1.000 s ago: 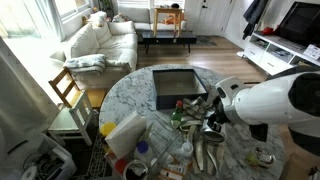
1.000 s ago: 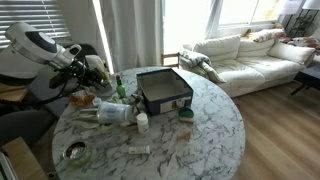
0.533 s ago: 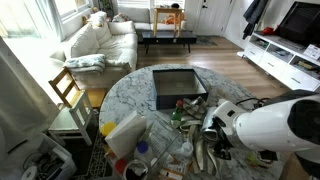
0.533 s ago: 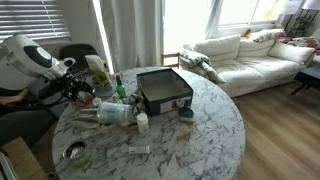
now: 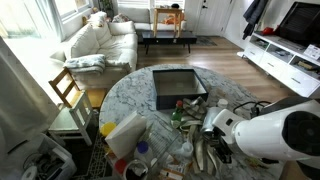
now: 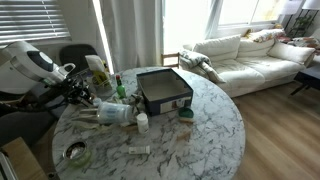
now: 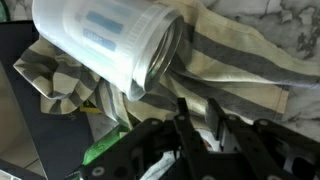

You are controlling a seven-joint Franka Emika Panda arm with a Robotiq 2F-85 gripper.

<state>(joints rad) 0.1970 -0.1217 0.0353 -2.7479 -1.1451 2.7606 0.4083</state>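
In an exterior view I am seeing the gripper [image 5: 213, 128] hanging low over the clutter at the lower right of the marble table [image 5: 125, 92], just above a striped cloth [image 5: 205, 152] and below the dark tray [image 5: 175, 82]. In an exterior view from across the table, the gripper [image 6: 80, 93] is sitting at the left edge, near a clear jar [image 6: 118, 112] lying on its side. In the wrist view the jar [image 7: 110, 45] is filling the upper left, resting on the cloth, while the fingers [image 7: 183, 112] are showing at bottom centre, just short of its mouth. They are partly open. I am judging the approach nearly made, with nothing gripped yet.
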